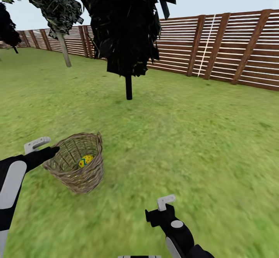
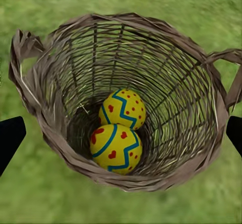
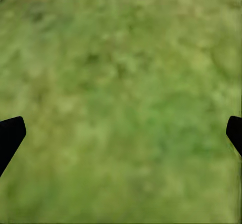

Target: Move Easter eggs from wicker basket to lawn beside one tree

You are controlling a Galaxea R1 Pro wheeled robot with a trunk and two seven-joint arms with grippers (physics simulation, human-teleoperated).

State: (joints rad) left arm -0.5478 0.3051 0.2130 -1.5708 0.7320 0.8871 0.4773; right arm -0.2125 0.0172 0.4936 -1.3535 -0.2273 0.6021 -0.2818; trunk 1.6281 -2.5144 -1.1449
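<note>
2 Easter eggs lying deep in the wicker basket, touching each other, right between the 2 fingers of the left gripper. Left fingers spread wide apart, holding nothing, hanging above the open basket mouth. Only 2 eggs showing in there; cannot tell where egg number 3 is.

Looks like the picking-out step: getting ready to reach down for 1 egg. Next move likely calling for going straight down between the wicker walls, keeping both fingers inside the thick rim, then closing gently on the nearer egg. Eggs round and smooth, so maybe slipping if pinched off-centre.

Not much room inside: basket getting narrower toward the bottom, walls close on both sides of the fingers. Rim handles sticking up near each fingertip, easy to bump and tip the basket.

Right gripper hanging over bare lawn, its fingers wide apart too, nothing between them. Lots of open grass all around it.

Pale grey tree standing far beyond the fingers, near the fence. Black-trunked tree standing closer.
</note>
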